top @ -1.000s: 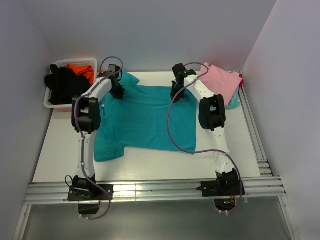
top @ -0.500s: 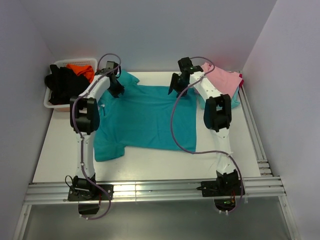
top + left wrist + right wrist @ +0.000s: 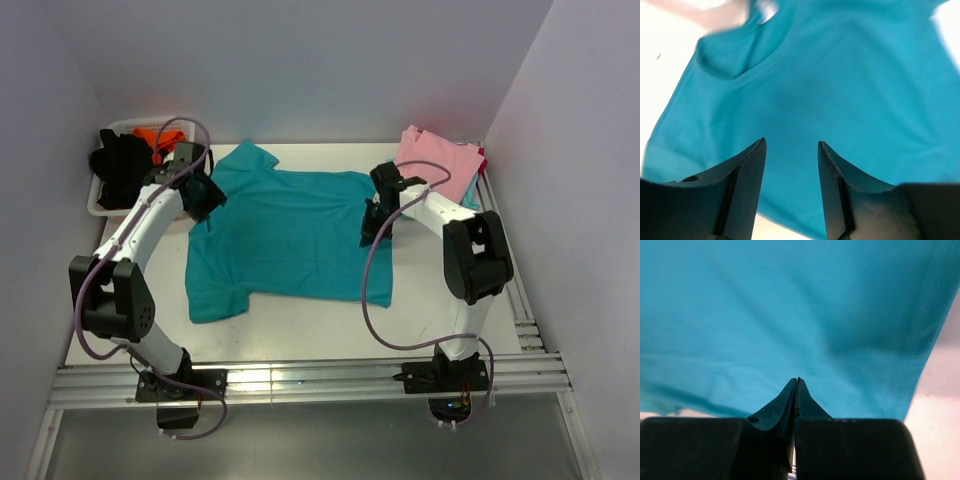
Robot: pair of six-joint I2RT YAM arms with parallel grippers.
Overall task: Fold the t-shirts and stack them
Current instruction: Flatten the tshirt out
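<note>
A teal t-shirt (image 3: 290,235) lies spread flat on the white table, neck to the left and hem to the right. My left gripper (image 3: 208,197) hovers over its neck end. Its jaws stand open above the cloth (image 3: 850,85) below the neckline (image 3: 747,65), and the left gripper (image 3: 791,142) holds nothing. My right gripper (image 3: 373,230) is at the hem side. In the right wrist view the right gripper (image 3: 796,380) is shut above the teal cloth (image 3: 790,310), gripping nothing I can see. A folded pink t-shirt (image 3: 440,160) rests on a pale aqua one (image 3: 468,200) at the back right.
A white basket (image 3: 100,205) at the back left holds black (image 3: 125,170) and orange (image 3: 150,135) clothes. A red strip (image 3: 483,155) peeks from under the pink stack. Metal rails (image 3: 510,260) run along the table's right edge and front.
Both arms have drawn back from the shirt's far edge and swung outward, left to the neck side, right to the hem side. The left gripper opened; the right opened, then shut again.
</note>
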